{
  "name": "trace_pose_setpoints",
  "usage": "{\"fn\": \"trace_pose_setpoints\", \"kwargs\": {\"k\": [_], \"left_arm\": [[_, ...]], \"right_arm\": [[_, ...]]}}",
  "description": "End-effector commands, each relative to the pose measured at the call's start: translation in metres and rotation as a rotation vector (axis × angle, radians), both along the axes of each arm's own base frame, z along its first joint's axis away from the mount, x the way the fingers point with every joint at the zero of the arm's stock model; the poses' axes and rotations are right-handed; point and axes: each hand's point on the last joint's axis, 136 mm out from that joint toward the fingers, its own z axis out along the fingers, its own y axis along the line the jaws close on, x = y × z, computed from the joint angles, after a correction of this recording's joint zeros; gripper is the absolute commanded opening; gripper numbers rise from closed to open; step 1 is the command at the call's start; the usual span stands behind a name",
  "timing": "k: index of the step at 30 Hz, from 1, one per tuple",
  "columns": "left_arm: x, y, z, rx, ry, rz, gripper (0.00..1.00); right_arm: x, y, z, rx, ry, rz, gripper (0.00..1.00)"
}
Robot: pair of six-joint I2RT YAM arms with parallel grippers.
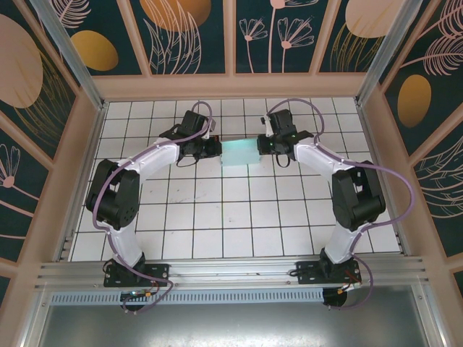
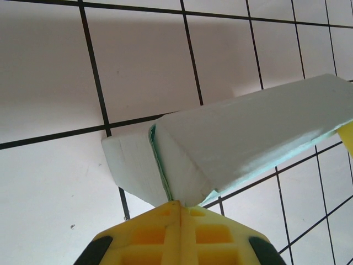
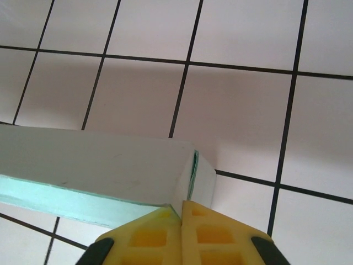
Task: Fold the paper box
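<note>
The paper box [image 1: 239, 154] is a pale light-blue, closed rectangular box lying on the white tiled floor at the back middle, between my two grippers. My left gripper [image 1: 217, 150] is at its left end. In the left wrist view the yellow fingertips [image 2: 179, 203] are pressed together on the lower edge of the box's [image 2: 248, 132] end flap. My right gripper [image 1: 262, 147] is at the right end. There its yellow tips [image 3: 182, 203] sit almost together, pinching the corner of the box [image 3: 110, 165] by the end seam.
White tiles with black grid lines [image 1: 217, 217] cover the floor. Dark patterned walls [image 1: 231, 87] with beige trim frame it at the back and on both sides. Both arms bend inward from their bases [image 1: 137, 273] at the near rail.
</note>
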Motion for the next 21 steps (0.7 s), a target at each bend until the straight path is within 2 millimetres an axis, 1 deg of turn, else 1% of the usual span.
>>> {"fn": "trace_pose_setpoints", "kwargs": {"k": [1,2,5,8,11,14,18,21], "left_arm": [[-0.008,0.005,-0.013,0.039,0.021,-0.010,0.00],[-0.008,0.005,-0.013,0.039,0.022,-0.010,0.00],[-0.007,0.004,-0.013,0.041,0.020,-0.011,0.00],[-0.006,0.003,-0.014,0.036,0.021,-0.015,0.00],[-0.006,0.002,-0.013,0.029,0.021,-0.017,0.00],[-0.006,0.001,-0.012,0.025,0.019,-0.019,0.00],[-0.007,0.000,-0.013,0.006,0.038,-0.004,0.00],[-0.008,-0.004,-0.010,-0.029,0.047,-0.003,0.04]], "right_arm": [[0.000,0.010,0.039,0.038,-0.145,0.035,0.50],[0.003,0.009,0.051,0.050,-0.188,0.021,0.61],[0.006,0.010,0.076,0.089,-0.273,0.022,0.68],[0.015,0.013,0.088,0.109,-0.305,0.004,0.69],[0.029,0.011,0.084,0.102,-0.289,-0.056,0.69],[0.041,0.010,0.073,0.080,-0.255,-0.094,0.67],[0.045,0.014,0.053,0.061,-0.210,-0.088,0.65],[0.043,0.014,0.035,0.052,-0.177,-0.084,0.64]]}}
